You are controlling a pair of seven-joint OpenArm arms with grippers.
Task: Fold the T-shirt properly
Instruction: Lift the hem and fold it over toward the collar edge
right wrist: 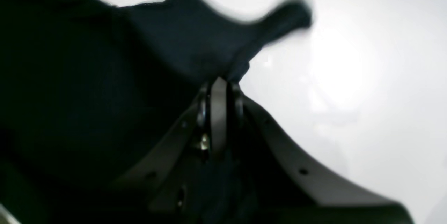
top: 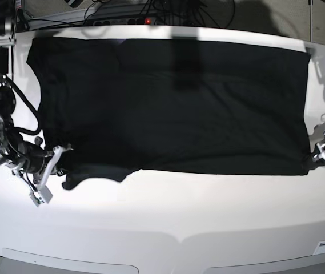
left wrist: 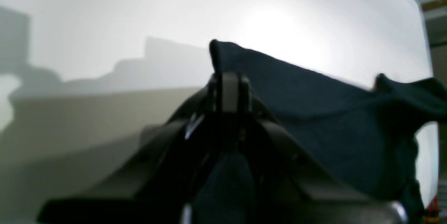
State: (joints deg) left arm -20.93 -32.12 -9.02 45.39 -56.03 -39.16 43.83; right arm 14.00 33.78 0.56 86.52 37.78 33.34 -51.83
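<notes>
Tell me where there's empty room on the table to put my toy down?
The big bare patch is the white table in front, between the T-shirt and the near edge. The back is crowded: the shirt covers it nearly side to side. Keep away from the front corners of the shirt, where the right claw and the left claw pinch the cloth.

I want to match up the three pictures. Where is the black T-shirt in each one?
Left wrist: the T-shirt fills the middle and right, rising from the shut left gripper.
Right wrist: it fills the left and top, pinched in the shut right gripper.
Base: it lies spread across the far half of the white table.
Shared landmark: that white table.
</notes>
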